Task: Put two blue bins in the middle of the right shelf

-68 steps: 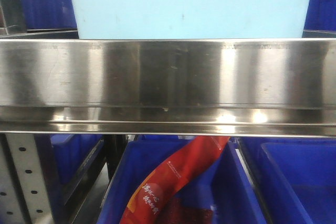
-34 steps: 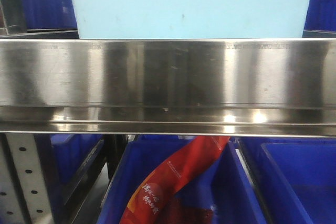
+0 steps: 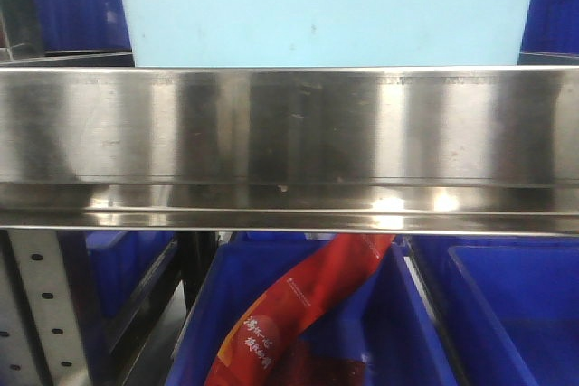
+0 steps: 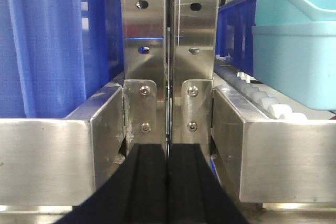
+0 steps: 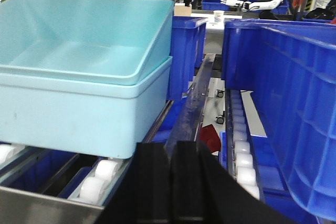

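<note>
Two light-blue bins (image 5: 79, 72), nested one in the other, sit on the roller track (image 5: 100, 179) at the front of the shelf, just behind the steel rail (image 3: 289, 133) that fills the front view. That's prob. your task pair; dark-blue bins (image 5: 294, 103) stand beside them to the right and on the level below, one w/ a red packet (image 3: 298, 314) in it.

Neither arm has hold of anything. Left gripper (image 4: 168, 182): black fingers pressed together, empty, pointed at the twin steel uprights (image 4: 168, 51) where two shelf units meet. Right gripper (image 5: 176, 182): fingers also together, empty, low in front of the shelf, w/ the nested bins just up and left of it.

For the grasp: open both grippers before you approach. I'd take the stack as one unit, an arm on each side wall near the rim, so the inner bin doesn't slide out. Lift enough to clear the rail before pulling back; rollers will let it drift, so keep it level.
</note>
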You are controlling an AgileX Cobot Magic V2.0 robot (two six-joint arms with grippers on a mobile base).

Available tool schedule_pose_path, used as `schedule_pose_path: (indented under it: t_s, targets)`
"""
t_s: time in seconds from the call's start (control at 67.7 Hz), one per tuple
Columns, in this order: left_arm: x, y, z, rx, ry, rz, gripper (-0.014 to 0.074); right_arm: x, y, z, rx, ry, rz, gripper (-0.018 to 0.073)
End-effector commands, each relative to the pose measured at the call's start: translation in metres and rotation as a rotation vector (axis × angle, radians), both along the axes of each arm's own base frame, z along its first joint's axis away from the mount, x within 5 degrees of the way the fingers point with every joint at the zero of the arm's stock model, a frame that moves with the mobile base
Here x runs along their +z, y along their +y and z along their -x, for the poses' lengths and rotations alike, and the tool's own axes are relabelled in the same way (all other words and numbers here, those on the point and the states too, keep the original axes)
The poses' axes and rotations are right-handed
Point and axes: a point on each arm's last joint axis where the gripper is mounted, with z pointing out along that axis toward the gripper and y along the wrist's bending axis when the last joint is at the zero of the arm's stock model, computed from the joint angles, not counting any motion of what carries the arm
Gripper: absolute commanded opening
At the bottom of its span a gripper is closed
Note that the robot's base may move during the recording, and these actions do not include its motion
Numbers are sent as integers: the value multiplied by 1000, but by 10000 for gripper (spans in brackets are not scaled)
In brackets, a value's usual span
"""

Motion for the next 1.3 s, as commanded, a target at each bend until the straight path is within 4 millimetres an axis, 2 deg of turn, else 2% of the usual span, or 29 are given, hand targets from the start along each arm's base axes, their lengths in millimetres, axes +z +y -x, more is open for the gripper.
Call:
schedule_pose_path:
  t_s: [0.0,0.103,0.236,0.413,0.576,1.285]
  targets:
    - [3,0,1,2,-33,12,-111,-1,-2,-1,-46,-32,-28,-161]
    - [3,0,1,2,-33,12,-111,-12,-6,-2,-132,-51,-40,-161]
    - [3,0,1,2,-33,12,-111,-36,-11,2,-222,-43,-64,-161]
    - [3,0,1,2,-33,12,-111,-71,-12,4,-235,-30,-53,-161]
    - [3,0,1,2,-33,12,-111,-102,-13,-1,-243,-18,-53,-161]
    - [3,0,1,2,-33,12,-111,-103,-13,-1,-242,-5,-52,-161]
